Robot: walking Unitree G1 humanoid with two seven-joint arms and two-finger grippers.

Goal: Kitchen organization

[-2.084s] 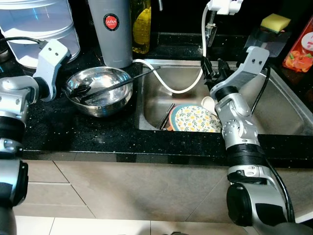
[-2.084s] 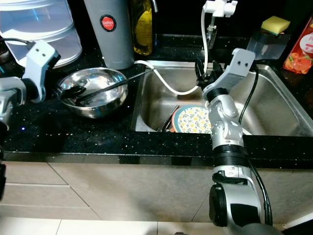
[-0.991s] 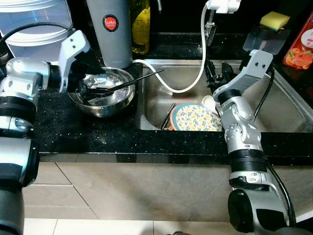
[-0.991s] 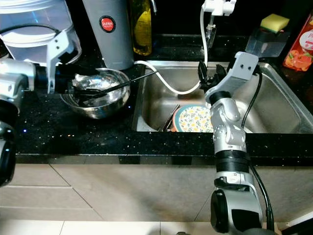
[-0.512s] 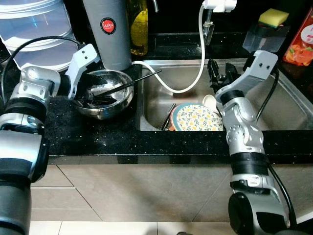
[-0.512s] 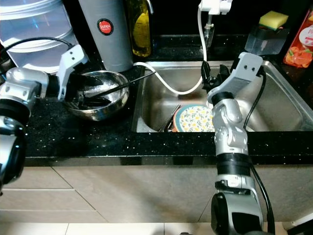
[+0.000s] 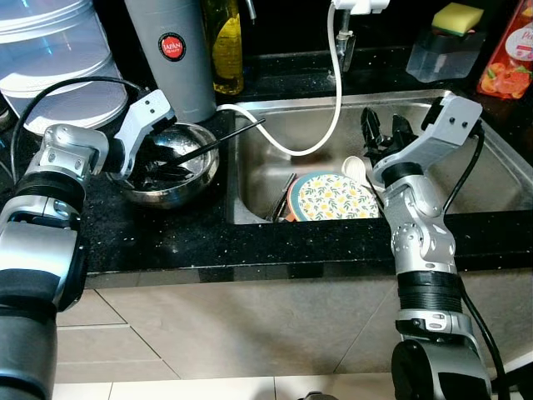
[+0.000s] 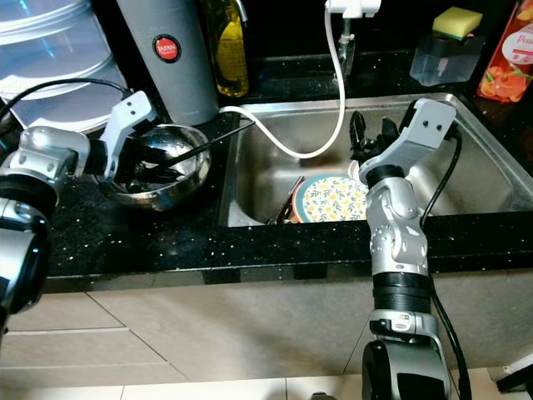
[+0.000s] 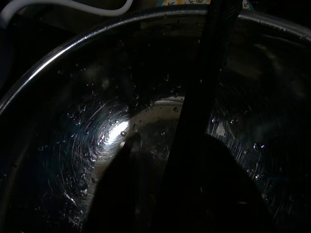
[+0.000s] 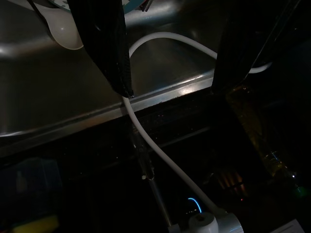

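left gripper (image 7: pixel 154 171) is down inside the steel bowl (image 7: pixel 196 179) on the black counter (image 7: pixel 166 237), left of the sink (image 7: pixel 483 179); can't tell whether its fingers are spread or pinching, the left wrist view is dark and just gives the wet bowl interior with one black finger (image 9: pixel 204 97) across it. black utensils (image 7: pixel 212 143) lie in the bowl, one long handle sticking out over the rim toward the sink. right gripper (image 7: pixel 385 133) hangs over the sink, fingers apart, holding nothing; in the right wrist view its two fingers (image 10: pixel 109 43) frame the white hose (image 10: pixel 160 160). floral plate (image 7: pixel 333 197) sits in the sink near the front wall, just beside a white spoon (image 7: pixel 356 169). white hose loops from the faucet (image 7: pixel 350 8) down into the basin. grey canister (image 7: pixel 171 50) and oil bottle (image 7: pixel 223 46) stand behind the bowl; yellow sponge (image 7: pixel 456 17) rests on a holder at back right.
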